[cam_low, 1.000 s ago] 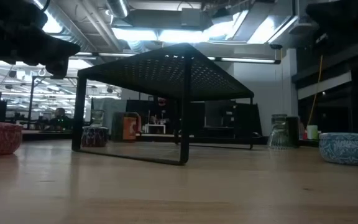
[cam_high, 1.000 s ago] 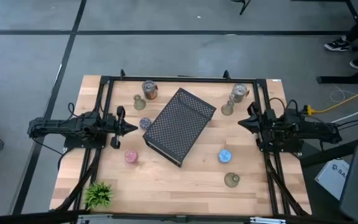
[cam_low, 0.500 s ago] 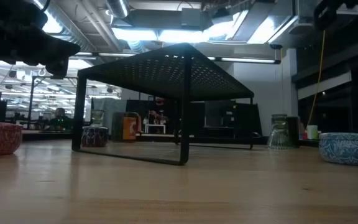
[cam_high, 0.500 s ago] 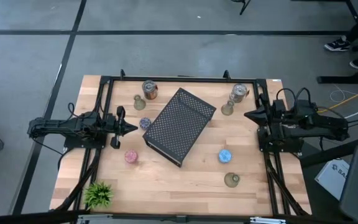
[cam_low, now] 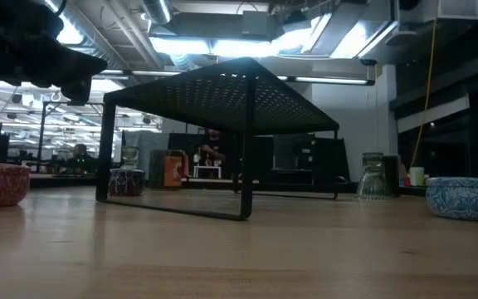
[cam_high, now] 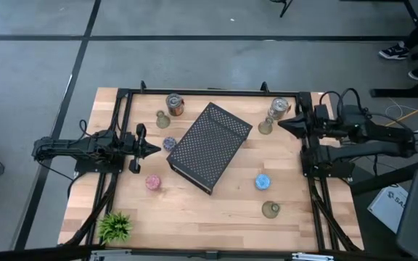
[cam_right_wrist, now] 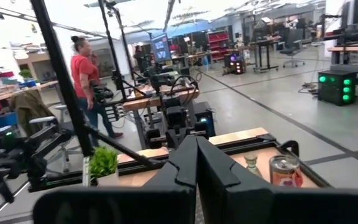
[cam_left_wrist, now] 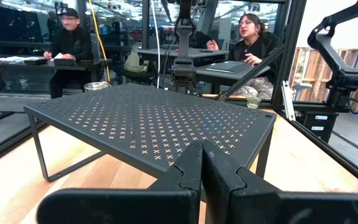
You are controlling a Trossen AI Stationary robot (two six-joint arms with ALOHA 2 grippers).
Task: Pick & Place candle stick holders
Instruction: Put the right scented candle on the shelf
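On wooden table [cam_high: 216,210], no readable writing, both arms' jaws shut, empty.

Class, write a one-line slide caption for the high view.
Black perforated rack mid-table, candle holders scattered around it, left gripper and right gripper shut.
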